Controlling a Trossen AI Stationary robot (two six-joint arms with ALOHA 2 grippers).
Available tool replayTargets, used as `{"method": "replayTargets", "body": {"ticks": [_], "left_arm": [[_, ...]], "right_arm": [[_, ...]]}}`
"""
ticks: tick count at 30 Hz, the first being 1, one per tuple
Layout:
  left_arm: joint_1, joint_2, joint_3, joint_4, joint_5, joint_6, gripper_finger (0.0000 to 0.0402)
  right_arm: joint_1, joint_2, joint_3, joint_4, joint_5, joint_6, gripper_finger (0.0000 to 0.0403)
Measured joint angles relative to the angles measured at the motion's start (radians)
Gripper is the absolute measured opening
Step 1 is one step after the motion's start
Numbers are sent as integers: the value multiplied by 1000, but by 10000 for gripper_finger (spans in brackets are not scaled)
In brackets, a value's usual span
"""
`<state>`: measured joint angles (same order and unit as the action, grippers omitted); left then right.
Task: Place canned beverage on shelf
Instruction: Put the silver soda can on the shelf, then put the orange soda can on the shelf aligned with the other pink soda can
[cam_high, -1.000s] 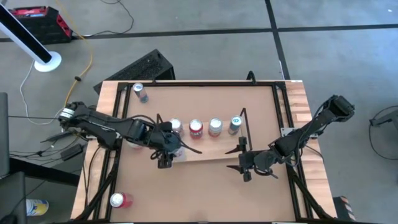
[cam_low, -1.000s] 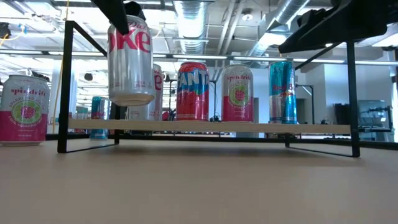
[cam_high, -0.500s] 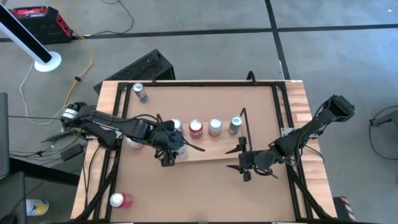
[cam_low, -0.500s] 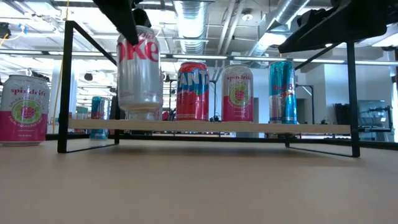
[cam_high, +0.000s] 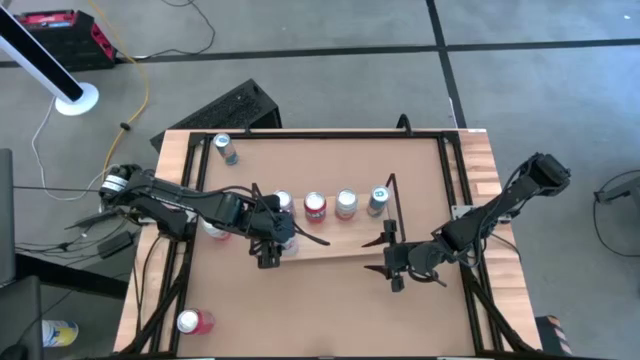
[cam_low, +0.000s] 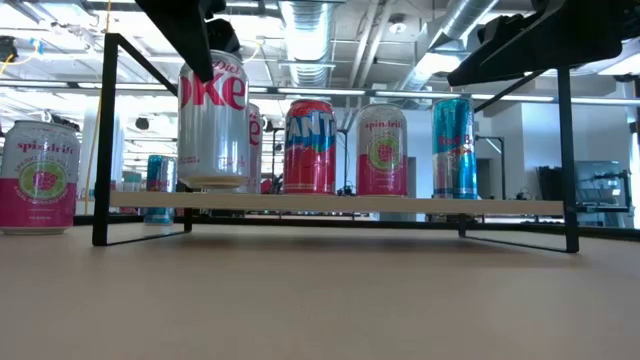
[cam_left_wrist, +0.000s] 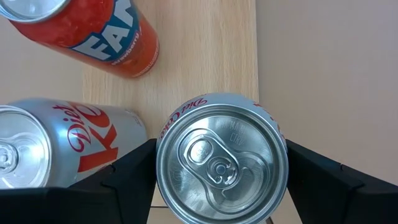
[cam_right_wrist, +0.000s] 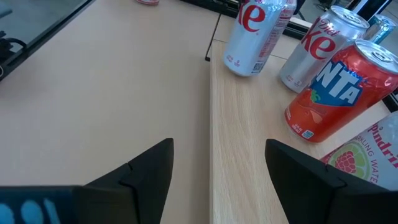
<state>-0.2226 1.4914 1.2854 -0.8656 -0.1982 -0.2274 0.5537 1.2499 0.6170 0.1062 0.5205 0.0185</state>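
Left gripper (cam_left_wrist: 217, 186) clamps Diet Coke can (cam_left_wrist: 221, 163) upright over shelf (cam_low: 340, 206) end.
Right gripper (cam_right_wrist: 214, 171), fingers spread, empty, hovers at shelf's front edge; bare board beneath.

The brown tabletop (cam_high: 330, 290) with black rails carries the shelf (cam_low: 400, 206), a light-wood board on thin black wire uprights. On the board stand, in a row, a silver Diet Coke can (cam_low: 252, 150), a red Fanta can (cam_low: 309, 147), a pink-and-green Spindrift can (cam_low: 382, 150) and a slim blue can (cam_low: 455, 148). A second Diet Coke can (cam_low: 212, 122) sits at the board's left end (whether its base touches the wood cannot be told). Directly on the tabletop are a Spindrift can (cam_low: 38, 178) just left of the shelf and a teal can (cam_high: 225, 149) near the far left corner.
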Motion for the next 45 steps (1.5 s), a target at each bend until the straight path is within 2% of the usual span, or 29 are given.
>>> {"method": "replayTargets", "body": {"ticks": [20, 29, 39, 45], "left_arm": [[4, 0, -26, 11, 9, -5, 280], [15, 0, -26, 12, 6, -19, 325], [21, 0, -25, 11, 6, -14, 330], [21, 0, 40, -19, 15, -6, 331]], "right_arm": [[0, 0, 0, 2, 0, 0, 276], [0, 0, 0, 2, 0, 0, 276], [0, 0, 0, 2, 0, 0, 276], [0, 0, 0, 2, 0, 0, 276]]}}
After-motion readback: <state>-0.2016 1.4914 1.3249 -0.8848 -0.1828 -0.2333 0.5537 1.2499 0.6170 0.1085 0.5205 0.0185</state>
